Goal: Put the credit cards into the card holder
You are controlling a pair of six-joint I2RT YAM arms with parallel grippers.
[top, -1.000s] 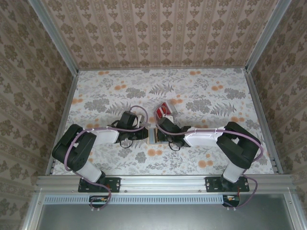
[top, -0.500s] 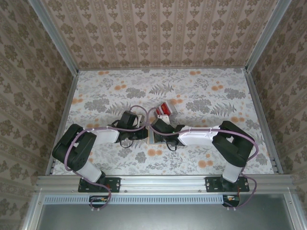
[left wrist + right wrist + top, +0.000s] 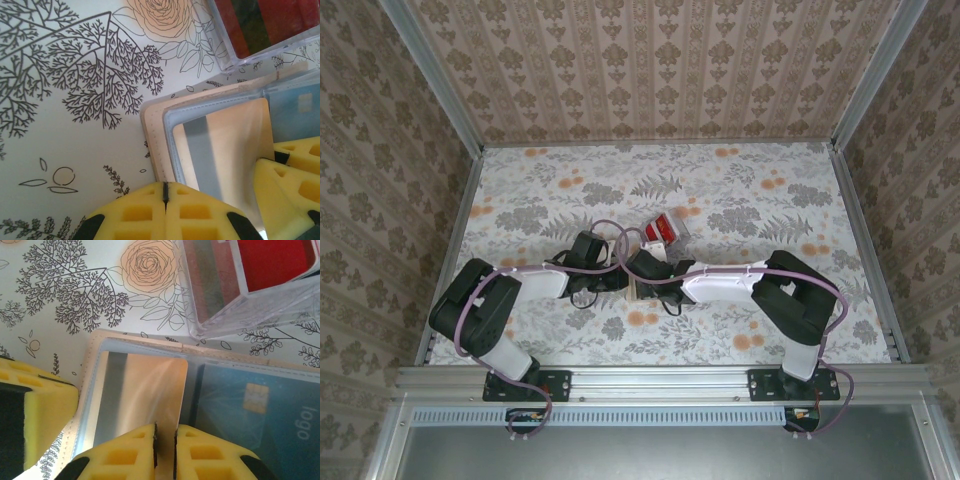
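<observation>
The tan card holder [image 3: 91, 357] [image 3: 152, 135] [image 3: 637, 293] lies open and flat on the floral table. A shiny gold card [image 3: 145, 385] [image 3: 230, 140] sits in its left sleeve, and a blue chip card [image 3: 260, 405] fills the right sleeve. Red credit cards [image 3: 272, 260] [image 3: 280, 20] [image 3: 660, 229] stand in a clear box just beyond it. My left gripper [image 3: 165, 192] [image 3: 620, 283] is shut, its tips pressing on the holder's left border. My right gripper [image 3: 165, 437] [image 3: 640, 280] hovers over the gold card's right edge, its pads a narrow gap apart.
The clear plastic box [image 3: 220, 320] [image 3: 225, 55] stands close behind the holder. Both arms meet at the table's middle, foam fingers [image 3: 30, 410] almost touching. Patterned walls [image 3: 660, 70] ring the table [image 3: 770, 200], with open floral surface to the left, right and back.
My right gripper has slid left along the holder toward the left gripper, and its pads have parted slightly. The left gripper closed fully and stayed in place.
</observation>
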